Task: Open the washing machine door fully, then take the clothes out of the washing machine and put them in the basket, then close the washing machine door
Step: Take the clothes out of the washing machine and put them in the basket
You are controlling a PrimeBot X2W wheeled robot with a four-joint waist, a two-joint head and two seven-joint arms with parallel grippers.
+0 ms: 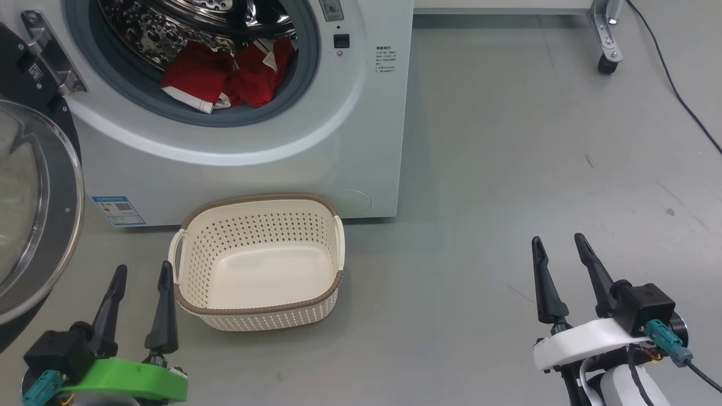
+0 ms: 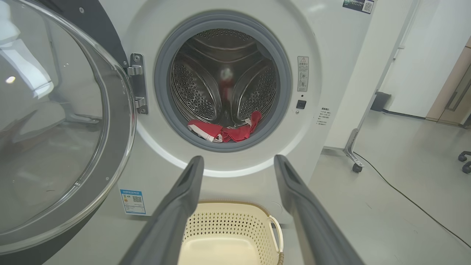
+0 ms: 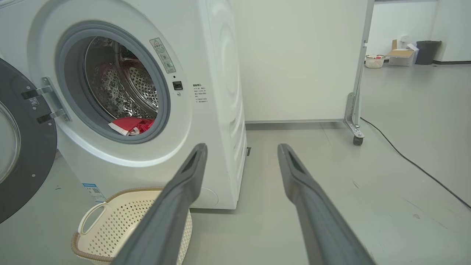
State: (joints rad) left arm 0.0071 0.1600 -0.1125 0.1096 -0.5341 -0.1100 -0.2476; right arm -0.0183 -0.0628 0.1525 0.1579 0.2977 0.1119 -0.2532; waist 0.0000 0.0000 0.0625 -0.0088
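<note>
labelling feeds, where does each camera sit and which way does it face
head view: on the head, looking down at the washing machine, cream basket and floor; left gripper lower left, right gripper lower right, both open.
left wrist view: on the left wrist, facing straight into the drum, washing machine door open at its left; own fingers frame the basket.
right wrist view: on the right wrist, facing the machine's front at a slant; own fingers at bottom.
shared: all show the red clothes in the drum.

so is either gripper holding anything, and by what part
Nothing: the left gripper and right gripper are open and empty; the clothes lie in the drum.
</note>
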